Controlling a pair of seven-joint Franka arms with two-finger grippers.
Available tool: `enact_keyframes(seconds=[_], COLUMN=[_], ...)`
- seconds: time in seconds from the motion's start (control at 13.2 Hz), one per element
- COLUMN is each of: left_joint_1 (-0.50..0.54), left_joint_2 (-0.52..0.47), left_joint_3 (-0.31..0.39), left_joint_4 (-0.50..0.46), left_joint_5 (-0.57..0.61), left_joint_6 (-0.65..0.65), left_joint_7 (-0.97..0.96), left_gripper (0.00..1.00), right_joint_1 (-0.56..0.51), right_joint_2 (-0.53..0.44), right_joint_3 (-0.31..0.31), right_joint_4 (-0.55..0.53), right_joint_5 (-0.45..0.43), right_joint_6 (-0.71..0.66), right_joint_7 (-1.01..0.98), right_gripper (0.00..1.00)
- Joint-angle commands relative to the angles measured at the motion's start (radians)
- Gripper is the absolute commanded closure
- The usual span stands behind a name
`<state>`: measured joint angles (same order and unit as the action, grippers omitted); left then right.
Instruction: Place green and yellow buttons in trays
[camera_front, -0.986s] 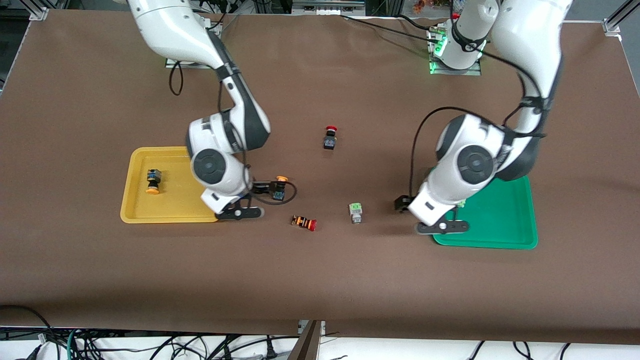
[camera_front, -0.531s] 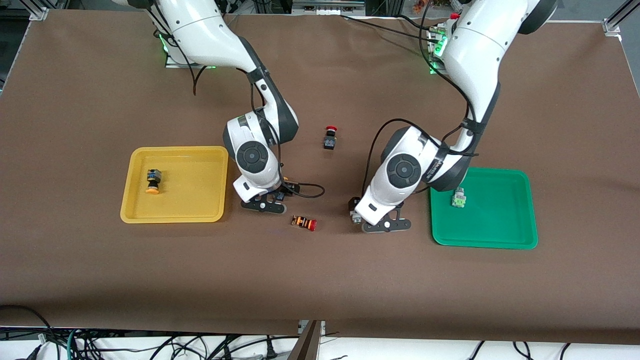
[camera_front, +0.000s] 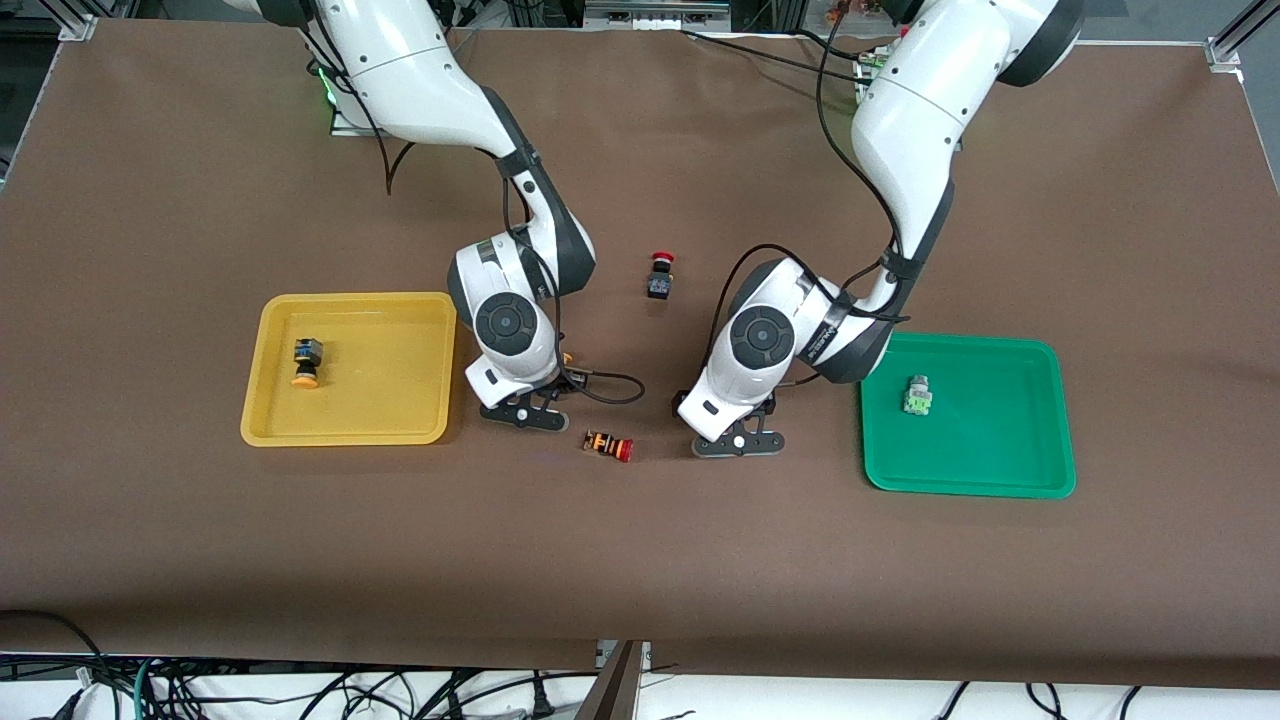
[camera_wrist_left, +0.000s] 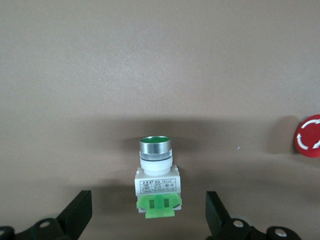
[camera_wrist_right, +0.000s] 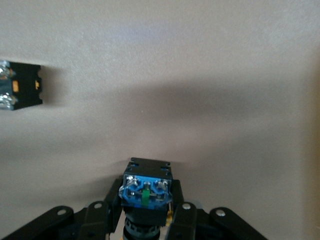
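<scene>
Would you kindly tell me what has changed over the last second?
The left gripper left the green tray and now straddles, open, the green button on the table. The right gripper closed on the yellow button. Trays, their buttons and both red buttons stayed put.

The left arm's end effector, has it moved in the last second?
Yes. The left end effector has left the green tray and gone toward the right arm's end of the table, and is now open around the green button on the bare table.
</scene>
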<state>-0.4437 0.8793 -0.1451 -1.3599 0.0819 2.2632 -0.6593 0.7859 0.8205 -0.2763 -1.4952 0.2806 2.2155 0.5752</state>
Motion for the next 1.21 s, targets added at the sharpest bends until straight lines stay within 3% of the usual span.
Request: enact_keyframes(seconds=[0.0, 0.15, 0.3, 0.38, 0.46, 0.68, 0.99, 1.06, 1.14], left_joint_1=[-0.018, -0.018, -0.018, -0.018, -0.018, 0.003, 0.109, 0.149, 0.198], left_joint_2=[0.032, 0.036, 0.036, 0.036, 0.036, -0.017, -0.161, -0.190, -0.213], left_joint_3=[0.015, 0.015, 0.015, 0.015, 0.015, 0.016, 0.015, 0.015, 0.015], left_joint_4=[0.031, 0.031, 0.033, 0.033, 0.033, 0.025, 0.033, 0.027, 0.027], left_joint_5=[0.030, 0.030, 0.029, 0.030, 0.030, 0.032, 0.032, 0.030, 0.032], left_joint_6=[0.036, 0.038, 0.039, 0.038, 0.038, -0.002, -0.265, -0.334, -0.391], left_joint_7=[-0.006, 0.000, -0.002, -0.002, -0.005, -0.006, 0.133, 0.205, 0.296], left_gripper=[0.07, 0.21, 0.66, 0.82, 0.90, 0.94, 0.94, 0.94, 0.94], right_joint_1=[-0.052, -0.086, -0.089, -0.089, -0.089, -0.089, -0.091, -0.091, -0.091], right_joint_2=[-0.044, -0.081, -0.090, -0.093, -0.104, -0.118, -0.149, -0.149, -0.147], right_joint_3=[-0.011, -0.041, -0.130, -0.165, -0.200, -0.270, -0.281, -0.281, -0.281], right_joint_4=[0.021, 0.015, 0.000, -0.019, -0.057, -0.141, -0.310, -0.315, -0.313], right_joint_5=[0.012, 0.008, 0.006, 0.008, 0.008, 0.014, 0.022, 0.022, 0.022], right_joint_6=[-0.103, -0.173, -0.282, -0.302, -0.301, -0.281, -0.121, -0.119, -0.122], right_joint_7=[-0.099, -0.271, -0.419, -0.495, -0.567, -0.707, -0.735, -0.735, -0.735], right_gripper=[1.00, 1.00, 1.00, 1.00, 1.00, 1.00, 1.00, 0.93, 0.41])
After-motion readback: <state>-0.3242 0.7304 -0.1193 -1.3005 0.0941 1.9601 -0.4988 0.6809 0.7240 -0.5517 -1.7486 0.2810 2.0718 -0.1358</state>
